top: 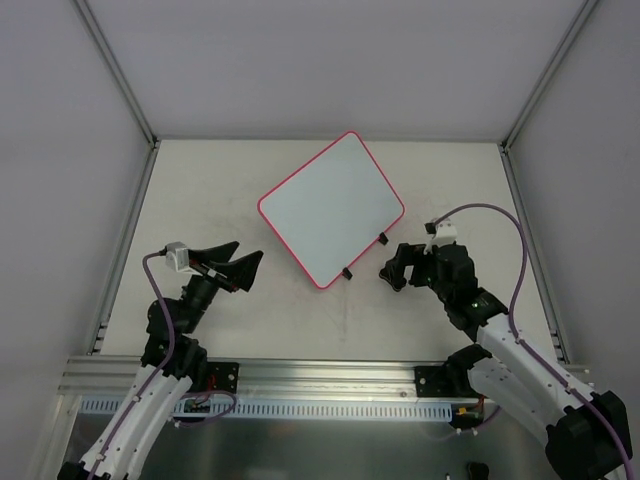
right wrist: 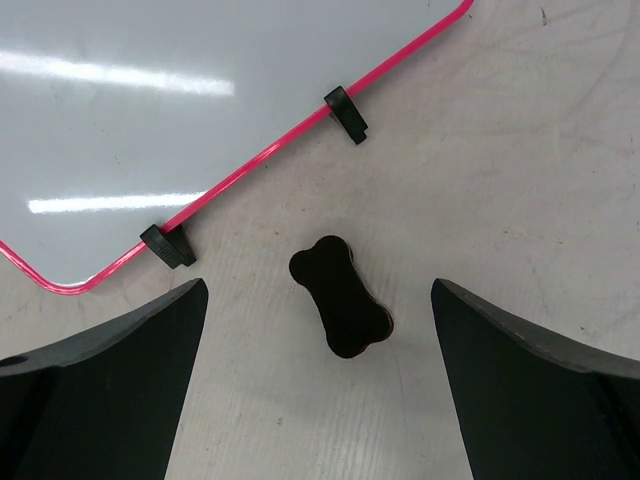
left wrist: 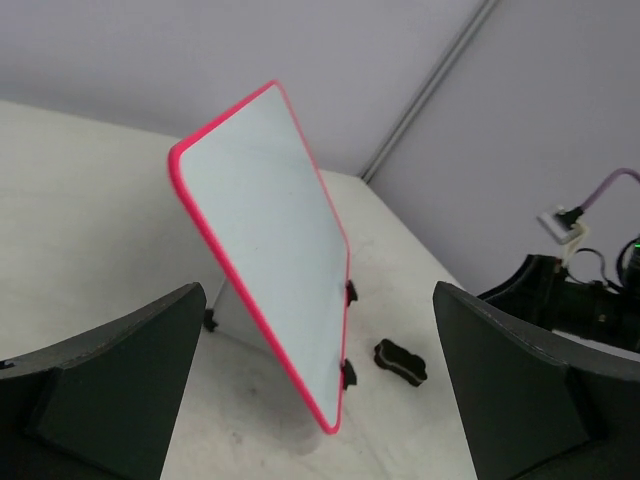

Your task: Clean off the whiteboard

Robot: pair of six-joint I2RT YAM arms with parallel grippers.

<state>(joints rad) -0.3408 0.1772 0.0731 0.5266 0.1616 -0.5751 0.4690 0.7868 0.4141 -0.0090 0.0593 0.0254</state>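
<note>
I'm looking down at the tabletop (top: 200, 200), and the whiteboard (top: 332, 210) stands propped at a tilt on it around the middle, a bit toward the back, turned so its corners point like a diamond. It has a thin pink-red rim, and its white face shows only streaks of reflected light in the right wrist view. Two small black clips (top: 383, 238) sit on the edge that faces the right arm.

The left gripper (top: 248, 252) hangs near the board's near-left edge, apart from it. Its jaws stand wide and hold nothing. From its own camera the board (left wrist: 270, 250) fills the gap between the two dark fingers (left wrist: 110, 380).

The right gripper (top: 397, 262) sits just beside the clipped edge, with its jaws spread wide as well and nothing gripped. Its wrist camera looks straight down on a small black eraser (right wrist: 340, 295), shaped like a bone, lying on the tabletop. The eraser is close to the whiteboard (right wrist: 150, 110) and its clips (right wrist: 345, 112) but touches neither. It lies between the two fingers (right wrist: 530, 380), clear of both. From above I can make it out under the gripper.
</note>
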